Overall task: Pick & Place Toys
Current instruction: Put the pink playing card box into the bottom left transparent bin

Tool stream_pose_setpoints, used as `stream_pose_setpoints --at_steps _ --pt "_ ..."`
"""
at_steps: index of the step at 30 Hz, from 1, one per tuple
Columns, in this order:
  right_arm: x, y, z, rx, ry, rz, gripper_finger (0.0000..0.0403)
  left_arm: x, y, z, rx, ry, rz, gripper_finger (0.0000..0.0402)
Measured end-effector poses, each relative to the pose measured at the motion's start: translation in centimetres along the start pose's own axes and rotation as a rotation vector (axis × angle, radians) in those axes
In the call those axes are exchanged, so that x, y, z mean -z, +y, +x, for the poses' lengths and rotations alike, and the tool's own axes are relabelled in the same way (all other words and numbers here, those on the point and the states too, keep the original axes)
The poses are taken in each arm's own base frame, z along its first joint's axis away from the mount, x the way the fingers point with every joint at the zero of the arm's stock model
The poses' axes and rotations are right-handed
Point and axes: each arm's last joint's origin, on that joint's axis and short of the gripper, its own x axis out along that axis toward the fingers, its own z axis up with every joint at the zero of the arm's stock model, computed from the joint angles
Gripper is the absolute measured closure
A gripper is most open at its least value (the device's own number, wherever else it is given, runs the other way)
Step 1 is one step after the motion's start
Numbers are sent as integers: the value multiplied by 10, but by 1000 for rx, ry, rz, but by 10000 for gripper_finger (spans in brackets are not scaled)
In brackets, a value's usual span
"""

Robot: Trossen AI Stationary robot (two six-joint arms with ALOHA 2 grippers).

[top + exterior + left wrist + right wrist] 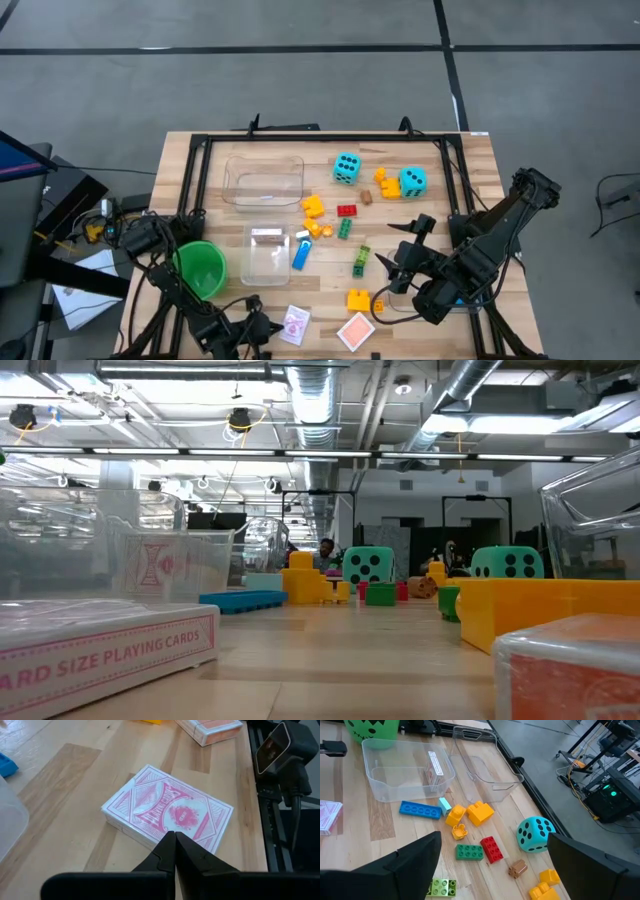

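A pink-and-white card pack (167, 812) lies flat near the table's front edge, with a red-orange pack (356, 331) to its right. My left gripper (175, 845) is shut, its tips slanting down at the pink pack's edge. Two cyan dice (347, 168) (413, 181) sit at the back. Yellow (313, 206), red (347, 210), green (345, 228) and blue (301, 253) bricks lie scattered mid-table. My right gripper (492, 865) hangs open above the bricks at the right, holding nothing. My left gripper's shut fingertips (172, 840) stand at the pink pack's long edge (150, 836), slanting down from the table's left front. The fingers hide the spot where they meet the pack, so I cannot tell whether they touch it. The pack lies flat on the table.
A green cup (200, 267) stands at the left front. Two clear bins sit mid-table: a large one (263, 180) at the back and a small one (266, 255) with a card pack (434, 767) inside. A black frame (200, 150) edges the table.
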Motion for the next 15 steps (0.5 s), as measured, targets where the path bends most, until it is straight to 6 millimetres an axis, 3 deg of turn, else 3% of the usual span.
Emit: stream_pose_setpoints --at_steps 15 --pt "0 0 0 0 0 0 47 1 -1 1 17 28 -2 401"
